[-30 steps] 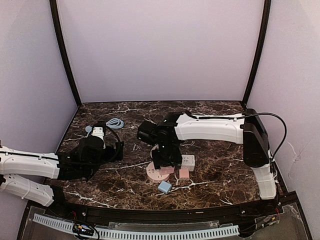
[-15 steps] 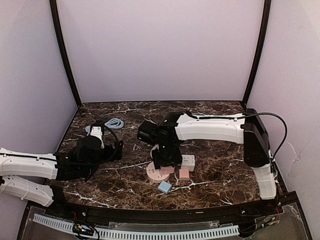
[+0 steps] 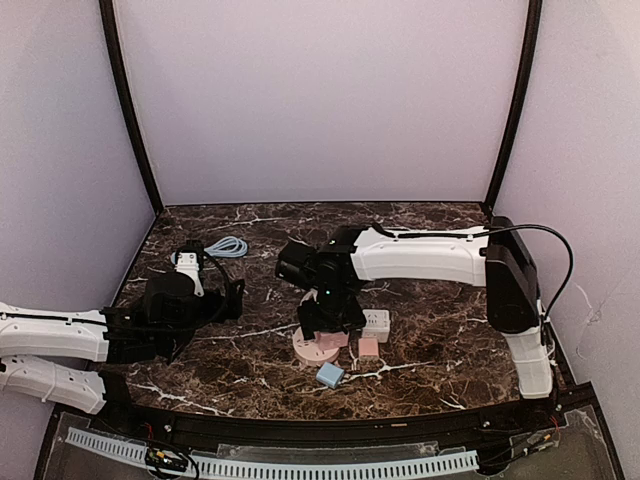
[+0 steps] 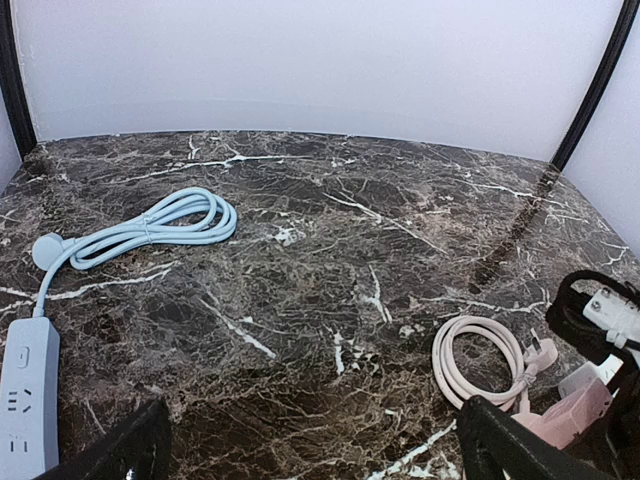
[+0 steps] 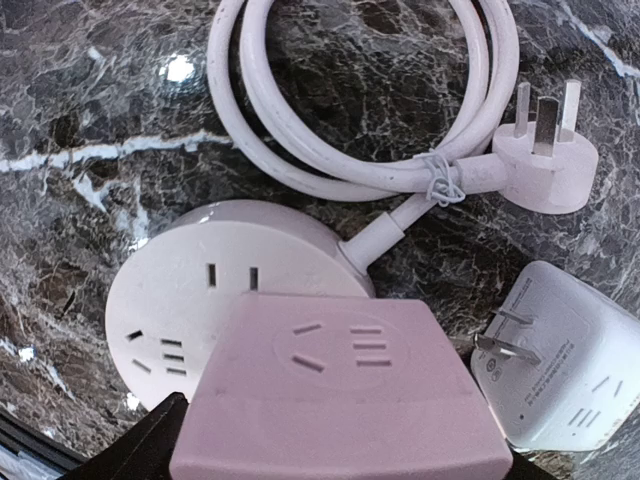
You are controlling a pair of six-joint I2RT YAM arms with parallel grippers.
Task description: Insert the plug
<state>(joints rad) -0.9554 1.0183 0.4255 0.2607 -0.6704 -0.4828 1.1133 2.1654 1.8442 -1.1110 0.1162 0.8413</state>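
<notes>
A pink square plug [image 5: 340, 400] rests on the round pale pink socket hub [image 5: 190, 290], covering its right half. My right gripper [image 5: 340, 460] straddles the plug, one dark finger [image 5: 160, 440] at its left edge. I cannot tell whether the fingers still press it. From above, the right gripper [image 3: 330, 325] points down onto the hub [image 3: 312, 350]. The hub's coiled cable [image 5: 370, 100] and its three-pin end [image 5: 545, 160] lie just beyond. My left gripper [image 4: 315, 450] is open over bare marble, well left of the hub.
A white adapter [image 5: 570, 360] lies right of the hub. A second pink cube [image 3: 368, 347] and a blue cube [image 3: 329, 375] sit near the front. A blue power strip [image 4: 22, 400] with its coiled cord [image 4: 150, 225] is at the back left.
The left arm has hardly moved. The right gripper's fingers have spread a little around the pink plug, which stays on the hub.
</notes>
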